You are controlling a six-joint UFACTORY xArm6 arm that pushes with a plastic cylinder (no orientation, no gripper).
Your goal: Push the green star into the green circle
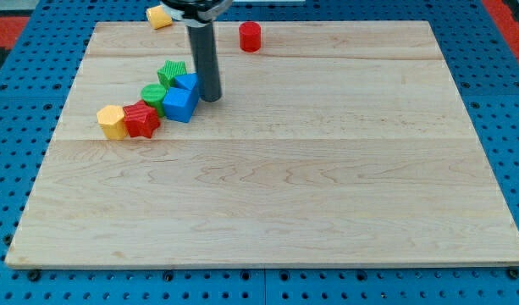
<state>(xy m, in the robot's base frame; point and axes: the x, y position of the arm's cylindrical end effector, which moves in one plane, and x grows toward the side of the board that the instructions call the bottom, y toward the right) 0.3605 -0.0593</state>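
The single camera view looks down on a pale wooden worktop (327, 195) lying on a blue perforated base (513, 102).

My rod (204, 55) comes down from the view's top, dark and upright, and my tip (211, 98) rests on the wood just to the view's right of a blue block (188, 83), touching it or very nearly (the gap is too small to judge). There is no gripper on this arm, so nothing can be said of jaws apart or together; the rod simply ends at the tip.

A cluster of blocks runs diagonally to the view's left of the tip. The green star (171, 72) sits at the cluster's upper end, pressed against the blue block's upper left side. The green circle (154, 94) lies just below the star, touching or almost touching it, and to the left of a blue cube (180, 105). The cube lies directly below the first blue block and down-left of my tip. Further down-left come a red star (141, 119) and then a yellow block (112, 122), side by side and touching.

Apart from the cluster, a red cylinder (250, 36) stands near the worktop's top edge, to the right of the rod. A second yellow block (159, 16) sits at the top edge, left of the rod.
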